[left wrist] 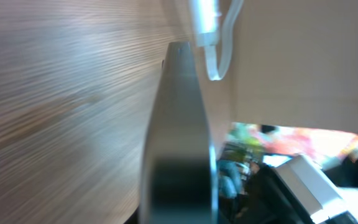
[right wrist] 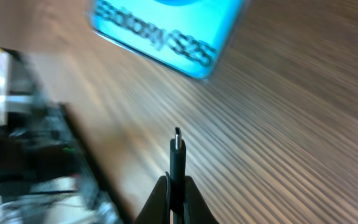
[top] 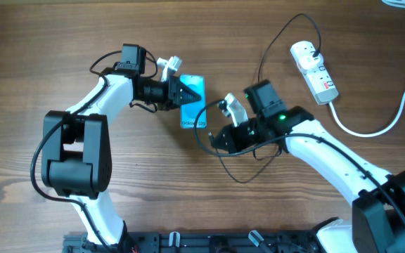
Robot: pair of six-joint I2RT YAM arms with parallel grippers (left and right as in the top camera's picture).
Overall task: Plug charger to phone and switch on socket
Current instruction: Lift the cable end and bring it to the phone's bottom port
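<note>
The phone (top: pixel 193 105), cyan with dark text, is held by my left gripper (top: pixel 183 91), which is shut on its upper part. In the left wrist view the phone (left wrist: pixel 179 112) shows edge-on as a dark slab between the jaws (left wrist: pixel 179 202). My right gripper (top: pixel 215 135) sits just right of the phone's lower end. It is shut on the charger's connector (right wrist: pixel 178 152), whose tip points at the phone's text end (right wrist: pixel 166 34) a short gap away. The black charger cable (top: pixel 278 33) runs to the white socket (top: pixel 313 70) at the back right.
The socket's thick white cord (top: pixel 371 130) loops off to the right edge. Slack black cable (top: pixel 234 176) lies in a loop in front of the right arm. The wooden table (top: pixel 48 42) carries everything.
</note>
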